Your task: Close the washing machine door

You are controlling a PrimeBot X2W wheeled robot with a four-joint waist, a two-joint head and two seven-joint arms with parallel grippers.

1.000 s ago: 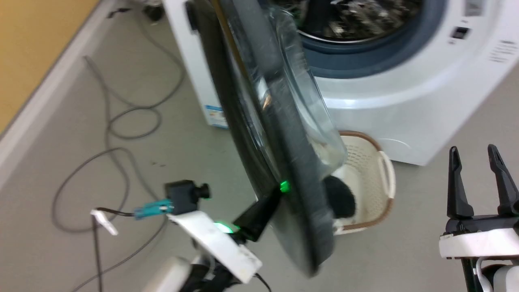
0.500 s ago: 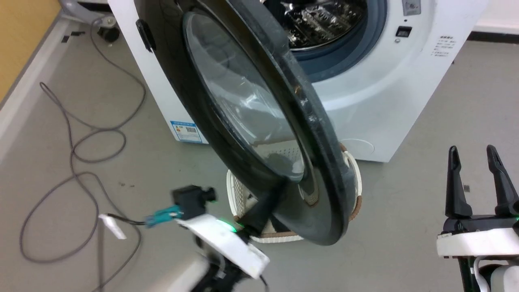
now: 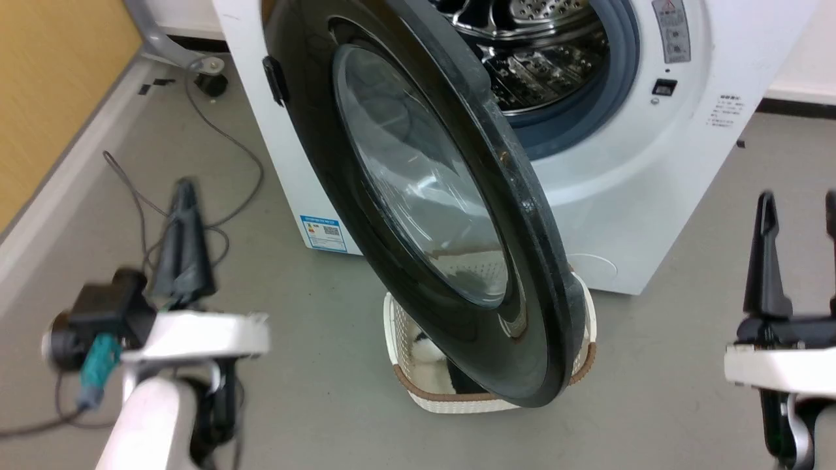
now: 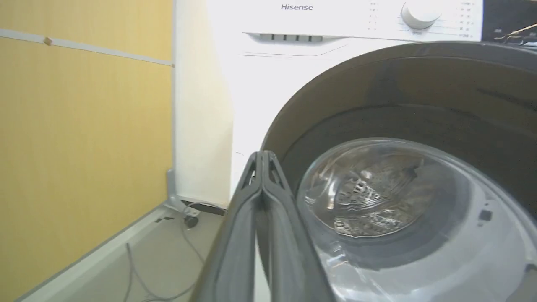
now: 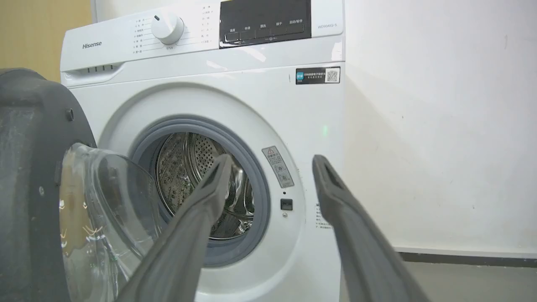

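Grey floor (image 3: 313,307) underfoot: my left gripper (image 3: 185,189), fingers pressed together, has come off the door (image 3: 418,183) it touched half a second ago, my right gripper (image 3: 798,199) is spread and idle, and the door stands half open over the basket (image 3: 405,346), so I judge it needs another push.

The left tool (image 4: 262,155), fingers together, near the washing machine door (image 4: 398,96), yellow wall (image 4: 84,126) alongside.

We see a grey floor (image 3: 653,405). At the far side the white washing machine (image 3: 653,170) stands on it. Just in front of the machine, nearer to us, a cream laundry basket (image 3: 457,403) with a brown rim sits on the floor. On the left, grey cables (image 3: 260,173) lie in loose curves. A small black wheel (image 3: 212,83) rests at the far left, near the machine's corner.
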